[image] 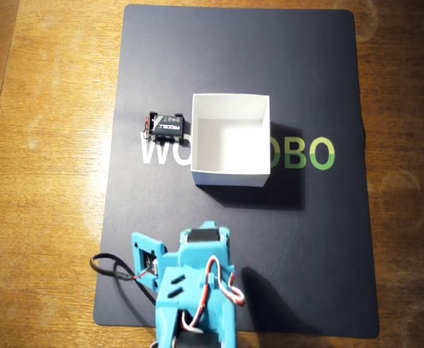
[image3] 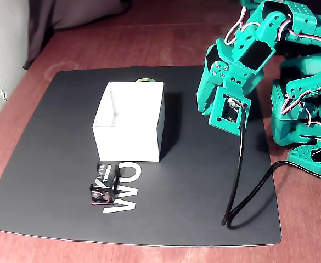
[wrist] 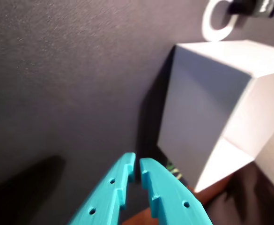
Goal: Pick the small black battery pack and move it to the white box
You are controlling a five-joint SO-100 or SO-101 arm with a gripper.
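The dark mat (image: 306, 239) reads "WO…OBO"; battery pack (image: 167, 126) lettering reads "PROCELL".

Home hobby desk — wooden tabletop (image: 45, 217), logo mat (image: 306, 239)

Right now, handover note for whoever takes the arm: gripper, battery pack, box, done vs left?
Gripper: empty, fingers nearly closed, held above the mat on the arm's side of the box, not touching anything.
Battery pack: flat on the mat, on the printed lettering, just off the box's left wall in the overhead view; contact can't be judged.
Box: upright, mid-mat, nothing visible inside.
Done: nothing yet, pack not grasped.
Left: open, reach past the box to the pack, grip, lift, drop it in the box.
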